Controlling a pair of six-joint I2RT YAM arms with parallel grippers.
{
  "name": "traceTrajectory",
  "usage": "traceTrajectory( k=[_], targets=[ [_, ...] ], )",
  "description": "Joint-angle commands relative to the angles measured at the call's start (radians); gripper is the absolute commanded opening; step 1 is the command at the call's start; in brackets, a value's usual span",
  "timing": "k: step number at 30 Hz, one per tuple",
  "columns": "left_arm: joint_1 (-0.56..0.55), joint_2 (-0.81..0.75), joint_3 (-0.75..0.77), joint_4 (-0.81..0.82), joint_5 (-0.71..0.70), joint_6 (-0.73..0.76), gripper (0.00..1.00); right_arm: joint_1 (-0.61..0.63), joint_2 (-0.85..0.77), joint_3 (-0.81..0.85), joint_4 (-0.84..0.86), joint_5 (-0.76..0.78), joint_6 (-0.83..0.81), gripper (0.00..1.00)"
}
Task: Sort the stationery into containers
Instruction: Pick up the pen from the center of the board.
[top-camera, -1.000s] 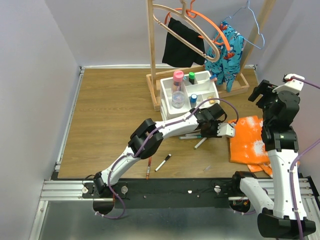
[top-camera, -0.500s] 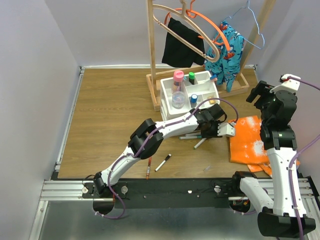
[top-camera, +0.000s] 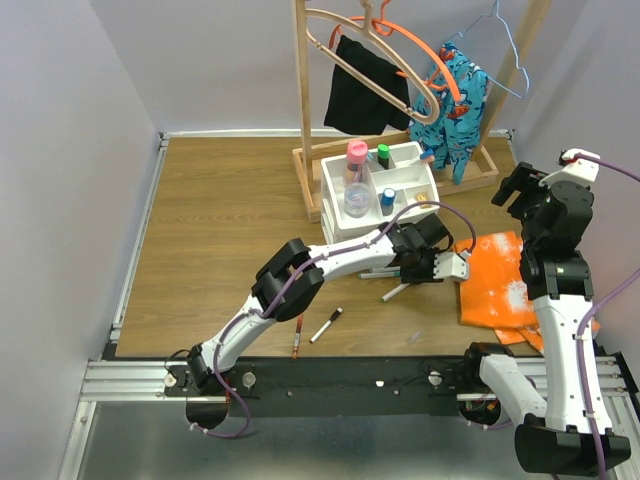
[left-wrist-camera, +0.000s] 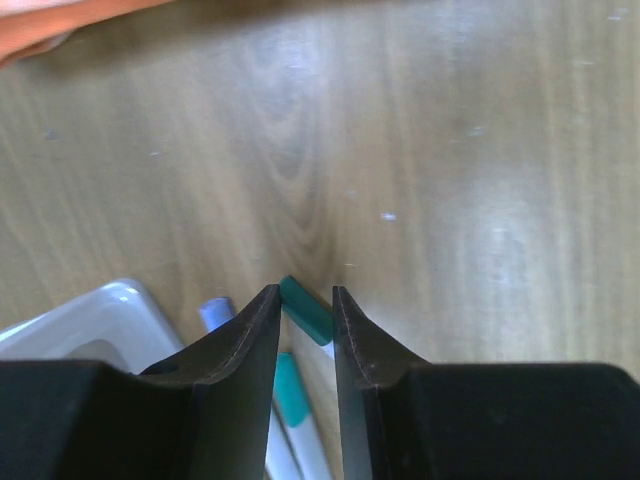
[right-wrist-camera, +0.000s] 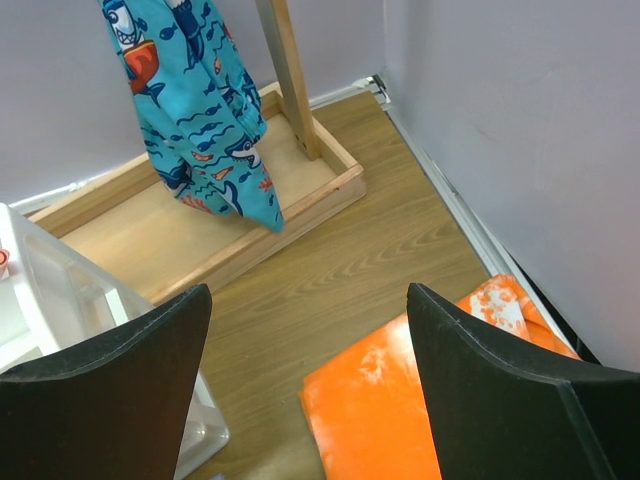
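A: On the wooden desk (top-camera: 220, 220), between pale lilac walls (top-camera: 80, 150), where are the pens?
B: A red pen (top-camera: 297, 335) and a black-capped pen (top-camera: 326, 325) lie near the front edge. The organiser (top-camera: 330, 200) stands mid-desk.
A: Grippers?
B: The left gripper (left-wrist-camera: 306, 292) straddles a teal pen cap (left-wrist-camera: 305, 310), fingers narrow; clamped or not, I can't tell. The right gripper (right-wrist-camera: 308, 290) hangs spread wide above the orange cloth (right-wrist-camera: 400, 400).

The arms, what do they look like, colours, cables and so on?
Both the left arm and the right arm have white links with black joint housings, and a thin purple cable runs along each. The left tool has black tapered fingers; the right tool has broad, black ones.
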Motion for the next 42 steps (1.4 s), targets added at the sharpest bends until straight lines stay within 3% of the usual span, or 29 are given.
traceTrajectory(
  k=[1, 24, 33, 42],
  targets=[
    [-0.032, -0.047, -0.061, -0.073, 0.037, -0.02, 0.35, -0.006, -0.011, -0.01, 0.003, -0.015, 0.017, 0.87],
    [-0.055, -0.147, -0.164, -0.001, -0.127, -0.071, 0.43, -0.006, -0.046, -0.051, 0.007, -0.037, 0.035, 0.86],
    [-0.055, -0.115, -0.155, -0.007, -0.093, -0.097, 0.41, -0.006, -0.049, -0.059, 0.004, -0.032, 0.031, 0.86],
    [-0.053, -0.065, -0.139, -0.013, -0.061, -0.112, 0.32, -0.006, -0.049, -0.061, 0.0, -0.027, 0.024, 0.86]
  ],
)
